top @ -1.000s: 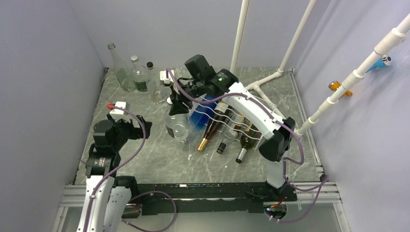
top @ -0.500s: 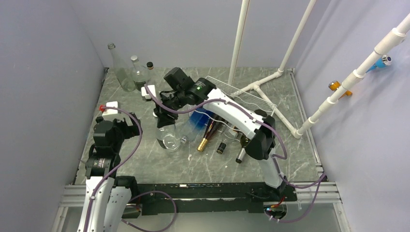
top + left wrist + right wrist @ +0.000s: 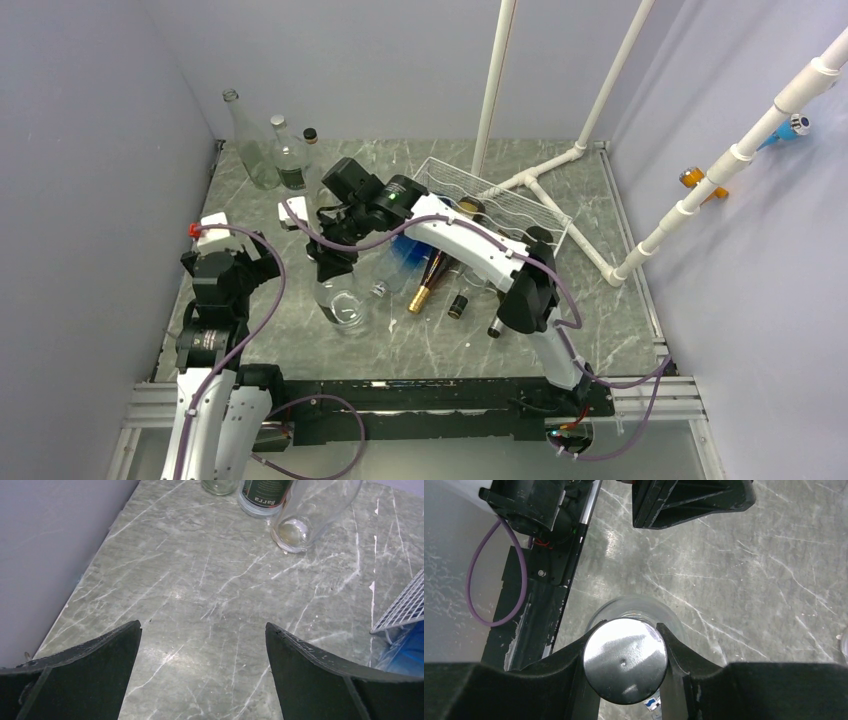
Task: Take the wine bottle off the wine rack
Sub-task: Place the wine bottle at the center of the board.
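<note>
Clear of the white wire wine rack [image 3: 515,203] and held over the grey marbled surface [image 3: 420,340] to its left: a clear glass wine bottle [image 3: 342,300], pinched at the neck by the right arm's black fingers [image 3: 569,680]. Contact between base and surface: impossible to judge from above. Left arm's fingers [image 3: 100,665] spread wide, holding nothing, hovering over bare surface well apart from the bottle.

Removal step judged nearly complete, with set-down next. Called for: a slow, upright lowering onto open surface between rack and left arm, then a release without tipping the tall glass.

Shown only overhead: the whole rack, with a blue bottle [image 3: 408,250] and a dark bottle with gold foil neck [image 3: 428,285] lying in its cradles, necks toward the near edge. Shown only by the right wrist camera: a silver screw cap [image 3: 625,667] seated snugly between the fingers, glass shoulder just below. Shown only by the left wrist camera: the width of the left opening, a rack corner at the right edge, and a labelled bottle [image 3: 262,492] beside a clear glass vessel [image 3: 302,522] at the far side.
</note>
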Robot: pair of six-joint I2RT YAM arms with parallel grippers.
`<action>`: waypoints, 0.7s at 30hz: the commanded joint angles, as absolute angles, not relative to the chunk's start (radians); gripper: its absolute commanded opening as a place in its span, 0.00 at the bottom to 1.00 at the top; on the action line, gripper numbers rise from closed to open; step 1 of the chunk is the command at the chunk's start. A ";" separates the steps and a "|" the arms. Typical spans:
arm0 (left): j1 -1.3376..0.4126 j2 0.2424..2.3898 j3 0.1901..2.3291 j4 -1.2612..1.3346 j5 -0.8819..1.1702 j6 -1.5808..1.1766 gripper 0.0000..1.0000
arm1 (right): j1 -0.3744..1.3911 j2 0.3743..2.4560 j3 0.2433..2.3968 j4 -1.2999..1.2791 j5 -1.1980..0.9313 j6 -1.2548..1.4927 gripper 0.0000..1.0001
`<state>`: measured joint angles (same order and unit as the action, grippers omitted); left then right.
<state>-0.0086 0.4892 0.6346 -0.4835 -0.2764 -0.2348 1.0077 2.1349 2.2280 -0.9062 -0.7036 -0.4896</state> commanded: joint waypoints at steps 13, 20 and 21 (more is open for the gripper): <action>-0.003 0.469 0.663 -0.474 -0.328 -0.253 0.99 | 1.034 2.096 2.191 -0.788 -0.748 -0.515 0.14; -0.003 0.465 0.663 -0.475 -0.316 -0.250 1.00 | 1.038 2.077 2.114 -0.797 -0.762 -0.553 0.35; -0.003 0.465 0.663 -0.473 -0.312 -0.249 1.00 | 1.040 2.072 2.111 -0.806 -0.768 -0.564 0.40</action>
